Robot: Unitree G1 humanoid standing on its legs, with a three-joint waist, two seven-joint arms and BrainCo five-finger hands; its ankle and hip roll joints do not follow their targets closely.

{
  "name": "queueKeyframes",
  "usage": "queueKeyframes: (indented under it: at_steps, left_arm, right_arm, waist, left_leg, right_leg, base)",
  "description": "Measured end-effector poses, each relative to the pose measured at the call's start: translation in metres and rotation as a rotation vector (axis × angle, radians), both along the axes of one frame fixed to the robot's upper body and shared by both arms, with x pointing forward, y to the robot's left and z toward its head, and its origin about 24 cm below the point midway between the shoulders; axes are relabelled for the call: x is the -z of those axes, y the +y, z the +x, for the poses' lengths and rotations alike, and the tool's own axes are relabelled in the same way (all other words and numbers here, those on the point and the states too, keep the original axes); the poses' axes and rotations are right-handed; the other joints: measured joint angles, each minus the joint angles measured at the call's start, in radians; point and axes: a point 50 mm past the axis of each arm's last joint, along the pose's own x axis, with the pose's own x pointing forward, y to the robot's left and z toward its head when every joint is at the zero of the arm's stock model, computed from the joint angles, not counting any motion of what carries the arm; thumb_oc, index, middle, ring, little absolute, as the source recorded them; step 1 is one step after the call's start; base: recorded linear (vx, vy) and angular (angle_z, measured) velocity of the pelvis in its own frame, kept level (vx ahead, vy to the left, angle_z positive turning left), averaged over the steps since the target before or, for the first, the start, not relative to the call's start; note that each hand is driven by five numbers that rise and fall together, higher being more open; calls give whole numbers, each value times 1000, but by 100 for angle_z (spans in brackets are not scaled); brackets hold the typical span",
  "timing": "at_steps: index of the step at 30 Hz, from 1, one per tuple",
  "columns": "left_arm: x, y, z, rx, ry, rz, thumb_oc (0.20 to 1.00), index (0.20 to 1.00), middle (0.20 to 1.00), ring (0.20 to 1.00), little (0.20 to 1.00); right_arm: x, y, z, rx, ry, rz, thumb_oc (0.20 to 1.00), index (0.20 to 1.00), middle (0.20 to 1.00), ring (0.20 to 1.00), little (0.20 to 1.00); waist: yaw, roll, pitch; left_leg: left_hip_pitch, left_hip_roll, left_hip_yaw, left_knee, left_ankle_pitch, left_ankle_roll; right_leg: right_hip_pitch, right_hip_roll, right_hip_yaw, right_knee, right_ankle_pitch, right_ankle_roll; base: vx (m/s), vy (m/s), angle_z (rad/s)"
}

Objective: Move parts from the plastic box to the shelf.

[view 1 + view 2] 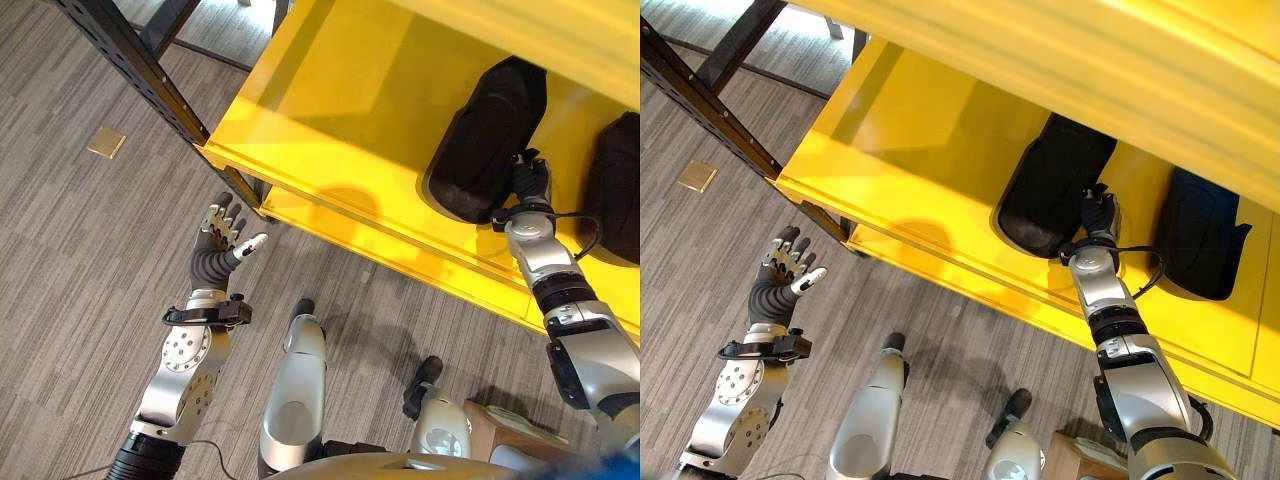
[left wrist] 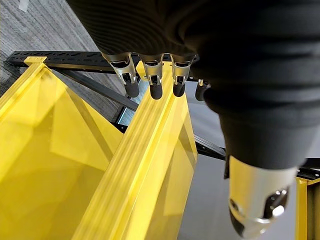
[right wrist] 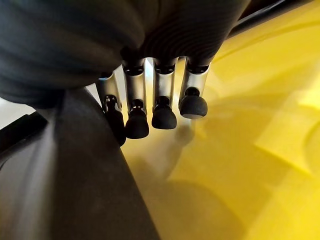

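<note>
i see the yellow shelf (image 1: 330,110) running across the upper right of the left eye view, with its dark perforated upright (image 1: 140,70) crossing the upper left over the grey plank floor (image 1: 70,250). a large black part (image 1: 487,140) lies on the shelf board in the upper right, and a second black part (image 1: 612,190) sits just beside it at the right edge of the frame. my right robot hand (image 1: 528,180) reaches in from the lower right and sits against the lower end of the first black part; in the right wrist view its fingers (image 3: 164,116) hang fairly straight in a row next to the dark body of that part, over the yellow board, and i cannot tell whether they are actually clasping it. my left robot hand (image 1: 222,235) is at the left centre of the frame, held up over the floor just below the shelf's front corner, fingers spread and holding nothing; in the left wrist view its fingers (image 2: 155,90) point along the shelf's yellow edge. a small tan square plate (image 1: 106,143) lies on the floor at the upper left.
</note>
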Motion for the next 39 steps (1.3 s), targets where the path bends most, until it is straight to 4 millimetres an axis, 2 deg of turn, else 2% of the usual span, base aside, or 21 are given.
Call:
queueKeyframes:
  at_steps: [5,10,20,21,24,39]
  left_arm:
    - [0,1,0,-1,2,2,1000,1000,1000,1000,1000]
    - [0,1,0,-1,3,6,1000,1000,1000,1000,1000]
    - [0,1,-1,0,3,8,1000,1000,1000,1000,1000]
    - [0,2,-1,0,4,13,1000,1000,1000,1000,1000]
    - [0,2,-1,0,5,12,1000,1000,1000,1000,1000]
    - [-1,2,0,0,1,12,1000,1000,1000,1000,1000]
  right_arm:
    - [0,-2,0,10,-6,34,200,200,200,200,200]
    - [-8,-2,5,17,-23,52,200,200,200,200,200]
    - [-12,-5,6,24,-18,25,200,200,200,200,200]
    - [-18,-15,4,36,-16,-35,200,200,200,200,200]
    - [-23,-22,3,54,-24,-50,200,200,200,200,200]
    - [-28,-23,3,54,-31,-82,200,200,200,200,200]
  waist:
    - [7,0,0]
    - [23,0,0]
    - [21,-8,5]
    - [24,-9,8]
    - [20,-14,14]
    - [16,-14,30]
  left_leg:
    - [-4,0,0,7,-2,2]
    - [-15,-1,0,14,-4,4]
    - [-21,-1,0,15,-5,5]
    - [-27,-1,0,15,-5,5]
    - [-27,-1,0,16,-5,6]
    - [-28,0,2,17,-5,7]
  right_leg:
    - [0,1,1,0,0,-2]
    - [-8,1,2,0,2,0]
    - [-13,1,2,-1,4,2]
    - [-19,1,2,-1,4,2]
    - [-20,1,3,-2,4,2]
    - [-25,1,8,2,4,2]
  base:
    - [0,0,0]
    - [0,0,0]
    - [0,0,0]
    - [0,0,0]
    - [0,0,0]
    - [0,0,0]
